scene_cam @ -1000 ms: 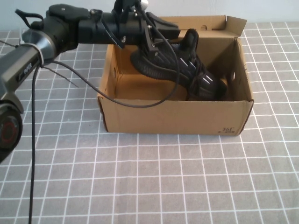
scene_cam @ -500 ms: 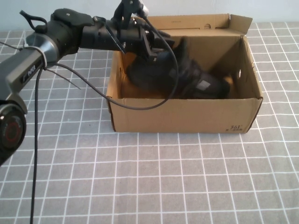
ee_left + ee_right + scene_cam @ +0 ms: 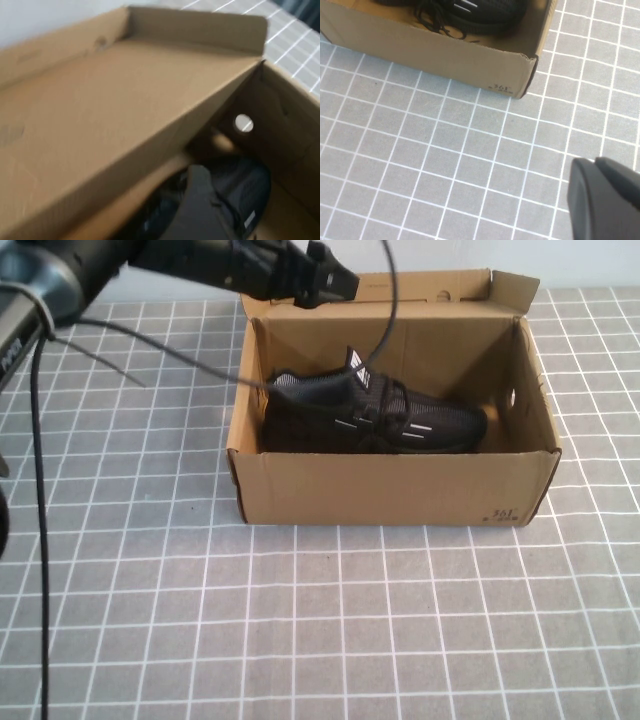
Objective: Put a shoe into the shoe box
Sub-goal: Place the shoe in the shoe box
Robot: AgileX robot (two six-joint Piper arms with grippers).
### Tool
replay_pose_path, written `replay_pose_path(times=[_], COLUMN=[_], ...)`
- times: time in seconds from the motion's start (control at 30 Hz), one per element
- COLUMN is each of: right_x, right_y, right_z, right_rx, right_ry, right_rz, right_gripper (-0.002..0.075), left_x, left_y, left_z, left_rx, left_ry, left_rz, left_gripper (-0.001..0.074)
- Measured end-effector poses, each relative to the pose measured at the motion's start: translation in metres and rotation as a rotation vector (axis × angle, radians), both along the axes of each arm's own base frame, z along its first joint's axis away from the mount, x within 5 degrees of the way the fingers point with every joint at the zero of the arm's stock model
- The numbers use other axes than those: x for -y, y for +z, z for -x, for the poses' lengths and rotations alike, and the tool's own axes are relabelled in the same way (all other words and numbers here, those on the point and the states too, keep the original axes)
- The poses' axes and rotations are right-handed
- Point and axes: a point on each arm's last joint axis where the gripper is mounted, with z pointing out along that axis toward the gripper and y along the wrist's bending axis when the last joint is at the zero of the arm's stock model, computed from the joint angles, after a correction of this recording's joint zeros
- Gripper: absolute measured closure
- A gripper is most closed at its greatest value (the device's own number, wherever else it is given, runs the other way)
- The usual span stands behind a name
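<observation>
Hovering left hand [image 3: 335,282] above shoe box [image 3: 390,490] back-left corner, empty; opening: cannot tell. Shoe [image 3: 370,418] lying flat inside box. Right hand [image 3: 605,200] off box's front-right corner. Placement looks done; lid unclosed.

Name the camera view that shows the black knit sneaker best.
The high view: the whole black knit sneaker lies inside the brown cardboard shoe box. The left wrist view shows only a blurred part; the right wrist view only its toe and laces.

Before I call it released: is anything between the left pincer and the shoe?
In the high view, only open air. The left pincer hangs above the shoe box's back-left corner; the shoe lies inside, untouched. The right pincer is over bare table.
</observation>
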Motion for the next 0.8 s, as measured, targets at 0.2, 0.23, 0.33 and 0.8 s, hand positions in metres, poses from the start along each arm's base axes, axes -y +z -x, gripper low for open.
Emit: replay_pose_path(times=[0.2,0.23,0.33,0.8], right_x=[0.000,0.000,0.000,0.003], right_y=[0.000,0.000,0.000,-0.001], right_z=[0.000,0.000,0.000,0.000], right_rx=[-0.001,-0.001,-0.002,-0.011], right_ry=[0.000,0.000,-0.002,-0.013], right_rz=[0.001,0.001,0.005,0.034], right_gripper=[0.0742,0.0742,0.0742,0.0742], left_x=[0.030,0.037,0.056,0.066], left_y=[0.000,-0.002,-0.009,-0.059], left_z=[0.019,0.021,0.028,0.006], left_rx=[-0.078,-0.080,-0.093,-0.140], left_ry=[0.116,0.117,0.115,0.191], left_rz=[-0.201,-0.218,-0.238,-0.264], left_gripper=[0.0323,0.0326,0.0330,0.0332])
